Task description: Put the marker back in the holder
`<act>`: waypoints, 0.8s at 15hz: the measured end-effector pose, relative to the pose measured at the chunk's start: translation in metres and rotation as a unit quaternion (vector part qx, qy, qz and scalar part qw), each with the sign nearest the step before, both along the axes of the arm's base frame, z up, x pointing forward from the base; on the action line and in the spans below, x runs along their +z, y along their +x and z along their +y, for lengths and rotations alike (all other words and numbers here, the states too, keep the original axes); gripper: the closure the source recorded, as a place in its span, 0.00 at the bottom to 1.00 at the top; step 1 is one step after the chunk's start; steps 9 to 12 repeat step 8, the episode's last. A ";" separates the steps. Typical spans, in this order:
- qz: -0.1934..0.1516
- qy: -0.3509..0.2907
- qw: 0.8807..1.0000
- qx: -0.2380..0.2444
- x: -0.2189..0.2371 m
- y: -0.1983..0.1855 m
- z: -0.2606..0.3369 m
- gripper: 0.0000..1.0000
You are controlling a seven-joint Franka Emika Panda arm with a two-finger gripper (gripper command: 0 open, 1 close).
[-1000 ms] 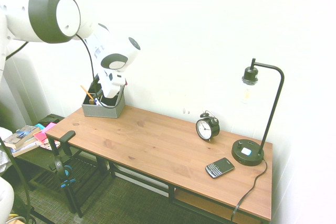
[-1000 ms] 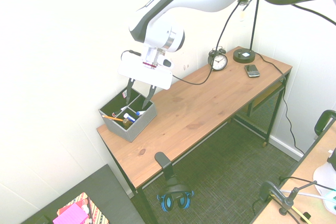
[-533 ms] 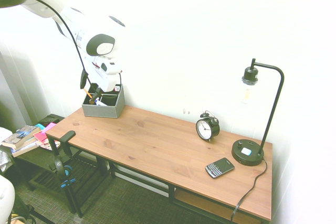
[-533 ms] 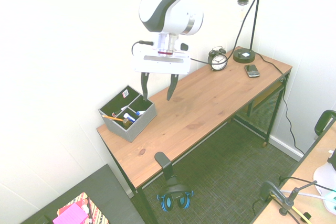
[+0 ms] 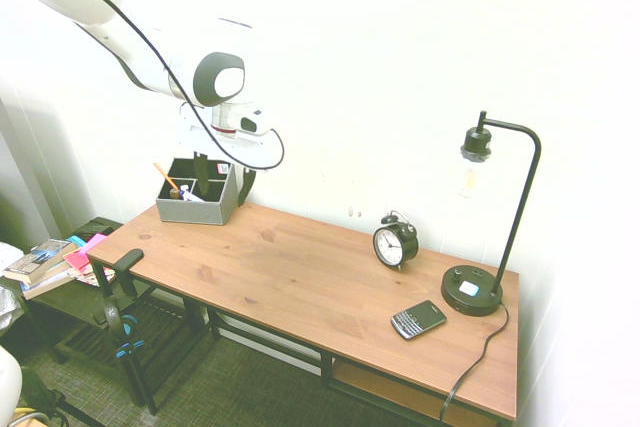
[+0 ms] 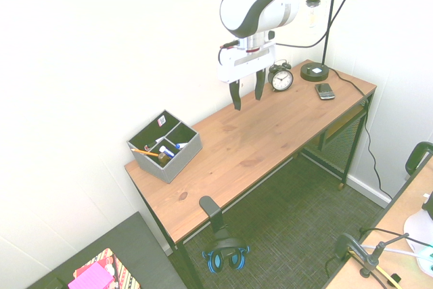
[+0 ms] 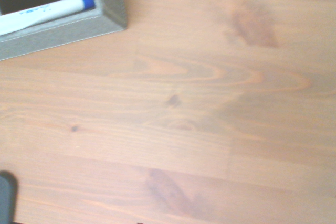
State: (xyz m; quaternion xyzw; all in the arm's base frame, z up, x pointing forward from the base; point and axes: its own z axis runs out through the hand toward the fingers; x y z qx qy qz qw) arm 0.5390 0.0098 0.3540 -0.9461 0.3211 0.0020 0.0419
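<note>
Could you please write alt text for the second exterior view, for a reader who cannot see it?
A white robot arm's open, empty gripper hangs above the middle of a wooden desk, apart from the grey holder at its left end, where the marker lies inside. An alarm clock, lamp and phone sit at the far end.

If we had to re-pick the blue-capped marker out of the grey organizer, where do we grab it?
Probably the blue-capped white marker near its cap end, which leans on the rim of the grey rectangular organizer box. Come from above, pincer straddling the slim barrel; the box walls block a side approach.
</note>
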 end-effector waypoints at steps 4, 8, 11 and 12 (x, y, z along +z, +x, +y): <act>-0.067 -0.053 0.995 0.044 0.011 -0.018 -0.020 0.00; -0.045 -0.030 0.998 -0.044 0.015 -0.033 -0.013 0.00; -0.045 -0.030 0.998 -0.044 0.015 -0.033 -0.013 0.00; -0.045 -0.030 0.998 -0.044 0.015 -0.033 -0.013 0.00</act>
